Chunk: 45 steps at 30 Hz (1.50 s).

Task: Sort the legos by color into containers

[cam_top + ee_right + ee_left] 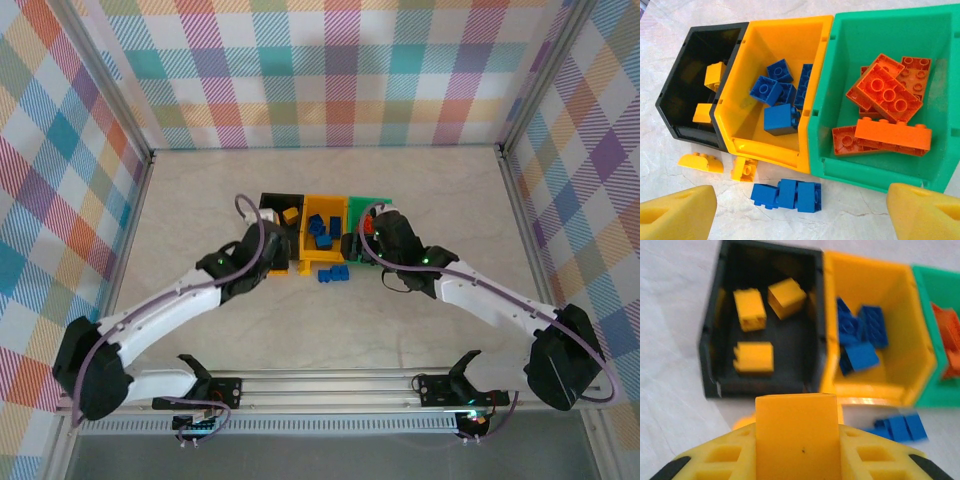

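Three joined bins stand mid-table: black (708, 345), yellow-orange (767, 149) and green (867, 172). Three yellow legos (754, 358) lie in the black bin, several blue legos (781, 119) in the yellow-orange one, and several orange-red legos (888, 95) in the green one. My left gripper (797, 449) is shut on a yellow lego (795, 415), just in front of the black bin's near wall. Over the table before the bins, my right gripper (800, 214) hangs open and empty. A clump of blue legos (787, 194) lies below it, and two yellow legos (701, 162) (744, 168) lie to the left.
In the top view the bins (322, 200) sit between both arms, the left gripper (270, 250) at the black end and the right gripper (365, 240) at the green end. Checkered walls surround the pale marble table (450, 200).
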### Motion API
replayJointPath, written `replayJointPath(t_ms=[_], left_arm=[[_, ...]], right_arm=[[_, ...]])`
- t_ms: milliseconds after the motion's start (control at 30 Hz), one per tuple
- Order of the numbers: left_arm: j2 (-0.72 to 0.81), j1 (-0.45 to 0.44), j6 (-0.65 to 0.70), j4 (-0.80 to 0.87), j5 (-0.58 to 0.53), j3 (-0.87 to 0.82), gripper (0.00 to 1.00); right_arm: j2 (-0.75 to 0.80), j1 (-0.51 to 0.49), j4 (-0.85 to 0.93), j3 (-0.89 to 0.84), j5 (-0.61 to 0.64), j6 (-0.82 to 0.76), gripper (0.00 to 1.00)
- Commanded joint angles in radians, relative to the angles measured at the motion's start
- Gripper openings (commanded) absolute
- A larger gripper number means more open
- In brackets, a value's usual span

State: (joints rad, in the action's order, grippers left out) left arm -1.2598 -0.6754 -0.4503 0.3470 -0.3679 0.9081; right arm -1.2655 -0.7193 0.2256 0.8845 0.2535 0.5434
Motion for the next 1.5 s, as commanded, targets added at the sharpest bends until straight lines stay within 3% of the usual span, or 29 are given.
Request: replayJointPath(t_ms=[0, 167, 367, 433, 533, 633, 833, 867, 1000, 1233, 1467], left_arm=[[-0.152, 0.077, 0.062, 0.004, 0.018, 0.107, 0.35], [-0.371, 0.147, 0.080, -0.002, 0.040, 0.278, 0.34], [-0.532, 0.180, 0.088, 0.045, 0.036, 0.427, 0.35], [-0.572, 0.184, 0.091, 0.071, 0.035, 0.461, 0.41], [-0.571, 0.188, 0.082, 0.076, 0.046, 0.464, 0.59], [-0.499, 0.186, 0.055, 0.045, 0.102, 0.425, 0.76], [-0.274, 0.154, -0.017, -0.012, 0.205, 0.308, 0.91], [-0.227, 0.139, -0.034, -0.026, 0.222, 0.275, 1.00], [-0.051, 0.052, -0.076, -0.060, 0.243, 0.121, 1.00], [0.175, -0.113, -0.131, -0.025, 0.152, -0.119, 1.00], [0.327, -0.135, -0.218, -0.006, 0.139, -0.275, 1.00]], right_arm=[[0.027, 0.000, 0.003, -0.018, 0.011, 0.026, 0.88], [0.063, 0.000, 0.014, -0.046, 0.009, 0.035, 0.89], [0.083, 0.000, 0.014, -0.065, -0.006, 0.045, 0.89], [0.083, 0.000, 0.010, -0.069, -0.022, 0.047, 0.89], [0.071, 0.000, 0.004, -0.069, -0.041, 0.048, 0.89], [0.052, 0.000, -0.001, -0.070, -0.057, 0.050, 0.90], [-0.010, 0.000, -0.024, -0.068, -0.086, 0.063, 0.90], [-0.025, 0.000, -0.031, -0.067, -0.091, 0.067, 0.90], [-0.112, -0.002, -0.051, -0.054, -0.108, 0.078, 0.89], [-0.256, -0.008, -0.066, -0.020, -0.100, 0.108, 0.89], [-0.355, -0.012, -0.051, 0.007, -0.053, 0.160, 0.85]])
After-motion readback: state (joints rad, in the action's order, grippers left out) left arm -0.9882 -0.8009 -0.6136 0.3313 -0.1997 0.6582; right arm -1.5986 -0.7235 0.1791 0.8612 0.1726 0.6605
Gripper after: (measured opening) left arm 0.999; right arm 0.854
